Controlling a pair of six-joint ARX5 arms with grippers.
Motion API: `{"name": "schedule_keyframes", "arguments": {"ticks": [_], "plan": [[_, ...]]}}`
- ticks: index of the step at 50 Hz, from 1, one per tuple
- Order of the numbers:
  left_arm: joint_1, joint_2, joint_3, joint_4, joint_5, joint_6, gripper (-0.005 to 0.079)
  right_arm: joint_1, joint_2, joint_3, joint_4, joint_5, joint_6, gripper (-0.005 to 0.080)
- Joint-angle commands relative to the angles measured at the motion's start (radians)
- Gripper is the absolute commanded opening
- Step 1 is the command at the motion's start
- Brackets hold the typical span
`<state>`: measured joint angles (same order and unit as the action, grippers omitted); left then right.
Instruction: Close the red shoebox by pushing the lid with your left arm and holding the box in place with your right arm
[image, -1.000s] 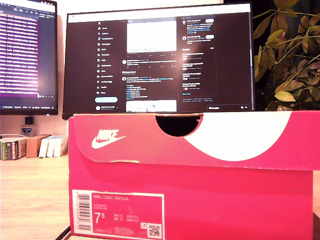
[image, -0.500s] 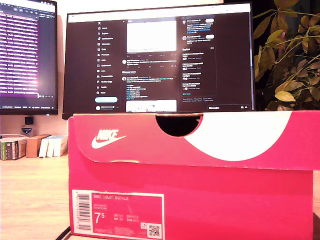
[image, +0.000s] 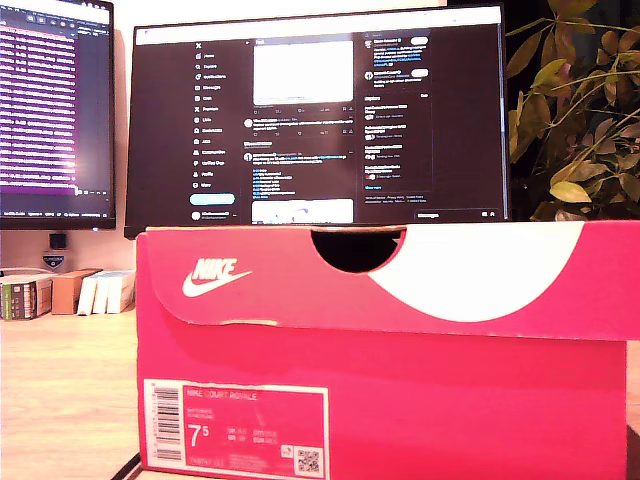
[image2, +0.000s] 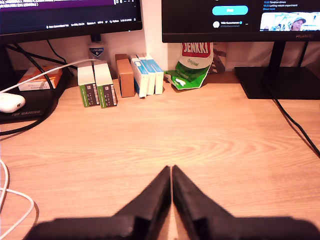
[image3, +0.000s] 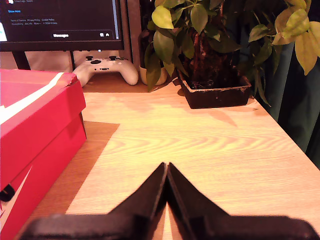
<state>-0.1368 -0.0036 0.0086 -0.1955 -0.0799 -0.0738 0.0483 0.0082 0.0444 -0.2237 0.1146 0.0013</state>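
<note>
My first gripper (image2: 171, 172) has its jaws pressed together with nothing between them, and it hangs over bare desk (image2: 200, 130). The red shoebox does not appear in its view; ahead of it stand only small packets (image2: 97, 85) under the monitors.

My second gripper (image3: 166, 170) is also clenched and empty, over the same wood. The red shoebox (image3: 35, 130) is near it, off to one side, not touching, and beyond the box's far corner lie a game controller (image3: 107, 67) and a potted plant (image3: 210, 55).

In the exterior view the shoebox (image: 390, 370) fills the foreground, and neither arm shows there. Its lid (image: 400, 280) sits on top with the front flap hanging over the front wall, but the flap's lower edge looks a little loose, so I judge it not fully seated.

The box is thin cardboard: probably light, stiff at the corners, and easy to slide on smooth wood. I would press on the lid near its edge and brace the box on a side wall.
</note>
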Motion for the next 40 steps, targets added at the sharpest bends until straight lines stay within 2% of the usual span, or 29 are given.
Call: {"name": "schedule_keyframes", "arguments": {"ticks": [1,19,34,40], "plan": [[-0.003,-0.008,-0.035,-0.005,-0.004,0.002,-0.0018,0.004,-0.006,-0.026,0.011,0.000,-0.001,-0.0012],[0.000,-0.008,-0.034,-0.005,-0.004,0.002,-0.0018,0.004,-0.006,-0.026,0.011,0.000,-0.001,-0.0012],[0.118,-0.008,-0.034,-0.005,0.015,0.002,-0.0018,0.004,-0.006,-0.026,0.011,0.000,-0.001,-0.0012],[0.139,-0.008,-0.034,-0.005,0.015,0.002,-0.0018,0.004,-0.006,-0.025,0.011,0.000,-0.001,-0.0012]]}}
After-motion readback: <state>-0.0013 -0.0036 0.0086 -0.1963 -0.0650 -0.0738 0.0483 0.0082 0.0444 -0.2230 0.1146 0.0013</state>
